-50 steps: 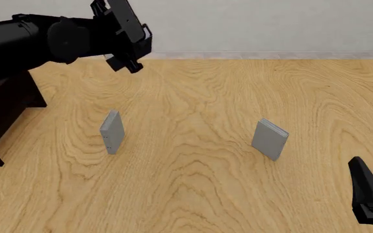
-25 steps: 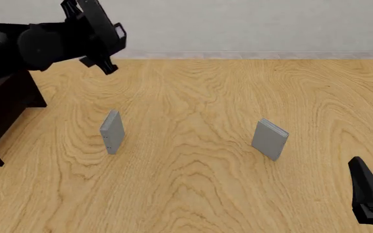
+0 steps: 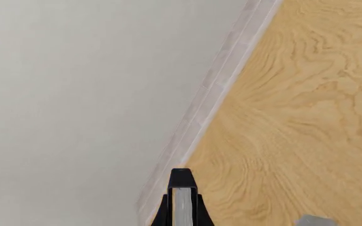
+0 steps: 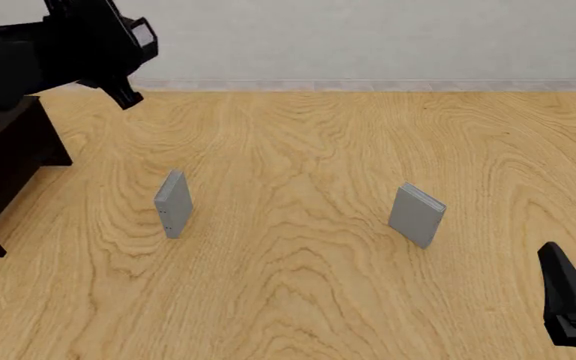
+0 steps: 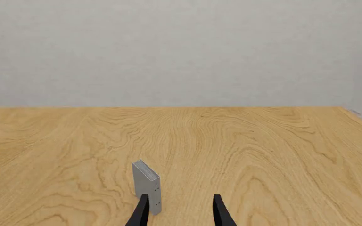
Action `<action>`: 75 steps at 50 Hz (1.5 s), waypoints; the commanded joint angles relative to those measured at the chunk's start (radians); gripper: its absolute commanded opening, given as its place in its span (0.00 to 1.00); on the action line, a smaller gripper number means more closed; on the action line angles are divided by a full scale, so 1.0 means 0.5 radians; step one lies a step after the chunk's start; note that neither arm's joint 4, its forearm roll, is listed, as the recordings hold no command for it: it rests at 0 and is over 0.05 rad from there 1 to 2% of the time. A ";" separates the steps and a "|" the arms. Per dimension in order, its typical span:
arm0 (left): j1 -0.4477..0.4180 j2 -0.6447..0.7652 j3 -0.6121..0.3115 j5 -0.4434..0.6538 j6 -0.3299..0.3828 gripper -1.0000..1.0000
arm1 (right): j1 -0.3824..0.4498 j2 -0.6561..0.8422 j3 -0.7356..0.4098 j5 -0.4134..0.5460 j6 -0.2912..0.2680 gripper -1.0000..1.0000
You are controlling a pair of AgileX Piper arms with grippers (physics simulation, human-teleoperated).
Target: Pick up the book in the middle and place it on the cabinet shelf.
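The left hand (image 4: 118,52), raised at the worktop's far-left corner, is clenched on the thick black hardcover book (image 4: 140,34); the book's white page edges are seen between the fingers (image 3: 182,179), its long axis undeterminable. The right hand (image 5: 179,209) is held released. Two thin light-grey books (image 4: 173,204) (image 4: 415,214) stand upright on the light wooden worktop (image 4: 308,150), before a pale wall (image 4: 368,37). The dark brown wooden cabinet (image 4: 3,165) is seen at left.

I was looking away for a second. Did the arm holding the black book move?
Yes. In the front view the left gripper with the book has swung left, away from the grey book, toward the cabinet shelf.
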 commanded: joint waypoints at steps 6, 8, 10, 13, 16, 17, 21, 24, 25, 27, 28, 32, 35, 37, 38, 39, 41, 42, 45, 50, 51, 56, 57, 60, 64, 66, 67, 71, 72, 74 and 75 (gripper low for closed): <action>0.113 -0.167 0.046 0.037 0.120 0.00 | 0.000 0.001 0.000 0.000 0.000 1.00; 0.163 -0.179 0.054 0.031 0.157 0.00 | 0.000 0.000 0.000 0.000 0.000 1.00; 0.172 -0.183 0.067 0.024 0.177 0.00 | 0.000 -0.001 0.000 0.000 0.000 1.00; 0.192 -0.215 0.076 0.030 0.186 0.00 | 0.000 0.001 0.000 0.000 0.000 1.00; 0.222 -0.224 0.090 0.013 0.210 0.00 | 0.000 0.001 0.000 0.000 0.000 1.00; 0.234 -0.227 0.098 0.022 0.214 0.00 | 0.000 0.000 0.000 0.000 0.000 1.00; 0.265 -0.233 0.105 0.013 0.245 0.00 | 0.000 0.000 0.000 0.000 0.000 1.00; 0.296 -0.260 0.087 0.030 0.272 0.00 | 0.000 0.000 0.000 0.000 0.000 1.00; 0.302 -0.267 0.087 0.029 0.278 0.00 | 0.000 0.000 0.000 0.000 -0.001 1.00; 0.329 -0.271 0.075 0.034 0.287 0.00 | 0.000 0.001 0.000 0.000 0.000 1.00; 0.335 -0.278 0.076 0.034 0.293 0.00 | 0.000 -0.001 0.000 0.000 0.000 1.00; 0.391 -0.264 0.039 0.021 0.280 0.00 | -0.001 0.000 0.000 0.000 0.000 1.00; 0.407 -0.250 0.039 0.001 0.289 0.00 | 0.000 0.001 0.000 0.000 0.000 1.00; 0.409 -0.242 0.036 0.012 0.279 0.00 | 0.000 0.001 0.000 0.000 0.000 1.00; 0.421 -0.231 0.032 -0.013 0.287 0.00 | 0.000 0.000 0.000 0.000 0.000 1.00; 0.429 -0.224 0.030 -0.017 0.290 0.00 | 0.000 0.000 0.000 0.000 0.000 1.00; 0.462 -0.208 0.025 -0.048 0.305 0.00 | 0.000 0.000 0.000 0.000 0.000 1.00; 0.462 -0.208 0.025 -0.049 0.305 0.00 | 0.000 0.000 0.000 0.000 0.000 1.00; 0.522 -0.184 0.007 -0.076 0.323 0.00 | 0.000 0.000 0.000 0.000 0.000 1.00; 0.647 -0.142 -0.011 -0.150 0.370 0.00 | 0.000 0.000 0.000 0.000 0.000 1.00; 0.655 -0.139 -0.021 -0.132 0.360 0.00 | 0.000 0.000 0.000 0.000 0.000 1.00; 0.693 -0.128 -0.001 -0.173 0.389 0.00 | 0.000 0.000 0.000 0.000 0.000 1.00; 0.702 -0.122 -0.001 -0.188 0.394 0.00 | 0.000 0.000 0.000 0.000 0.000 1.00; 0.732 -0.101 0.022 -0.228 0.411 0.00 | 0.000 0.001 0.000 0.000 0.000 1.00; 0.765 -0.079 0.029 -0.251 0.415 0.00 | 0.000 -0.001 0.000 0.000 0.000 1.00; 0.771 -0.075 0.036 -0.260 0.422 0.00 | 0.000 0.000 0.000 0.000 0.000 1.00; 0.782 -0.069 0.035 -0.267 0.426 0.00 | 0.000 0.000 0.000 0.000 0.000 1.00; 0.829 -0.045 0.039 -0.305 0.452 0.00 | 0.000 0.000 0.000 0.000 0.000 1.00; 0.853 -0.034 0.023 -0.305 0.447 0.00 | 0.000 0.000 0.000 0.000 0.000 1.00; 0.857 -0.034 0.055 -0.319 0.475 0.00 | 0.000 0.000 0.000 0.000 0.000 1.00; 0.869 -0.029 0.042 -0.318 0.459 0.00 | 0.000 0.000 0.000 0.000 0.000 1.00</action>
